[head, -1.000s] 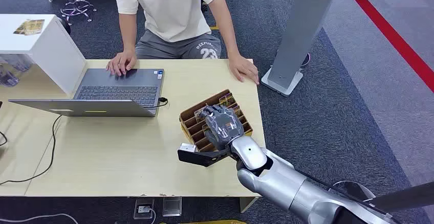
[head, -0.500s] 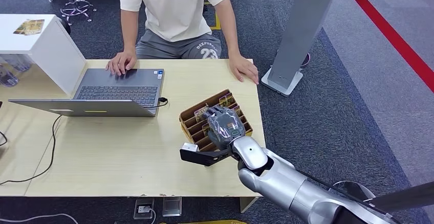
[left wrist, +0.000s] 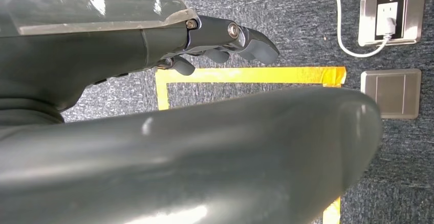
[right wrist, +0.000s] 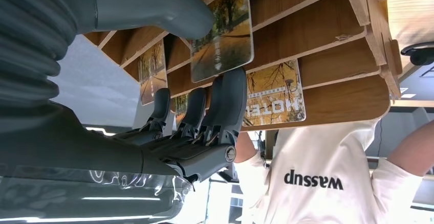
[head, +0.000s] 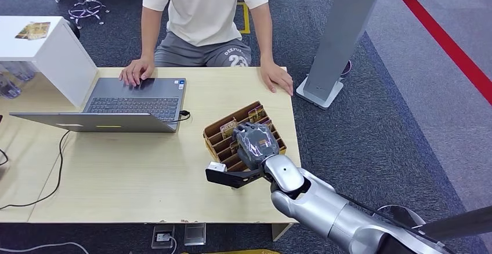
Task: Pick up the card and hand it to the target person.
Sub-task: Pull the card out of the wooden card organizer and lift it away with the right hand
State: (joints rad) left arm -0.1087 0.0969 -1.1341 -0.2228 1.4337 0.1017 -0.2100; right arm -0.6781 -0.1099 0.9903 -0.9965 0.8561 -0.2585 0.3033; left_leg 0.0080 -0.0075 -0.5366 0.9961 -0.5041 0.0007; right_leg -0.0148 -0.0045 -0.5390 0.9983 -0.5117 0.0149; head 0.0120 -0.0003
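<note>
**Reaching into the card rack by the table's right edge**

Standing near the right edge of the table [head: 145, 178], the wooden rack [head: 217, 135] holds several picture cards upright in its slots. The right hand [head: 253, 142] is down over it, thumb and fingers [right wrist: 228, 98] still open at one autumn-tree card [right wrist: 222, 29] that is partly in its slot. A person [head: 203, 16] sits at the far edge, one hand on a laptop [head: 136, 94]. The left hand [left wrist: 225, 40] hangs above carpet, fingers loosely apart, holding nothing.

Person [head: 204, 10]: we see the head cut off by frame edge | card rack [head: 219, 133]: middle slots hidden beneath our right hand [head: 254, 144]
</note>
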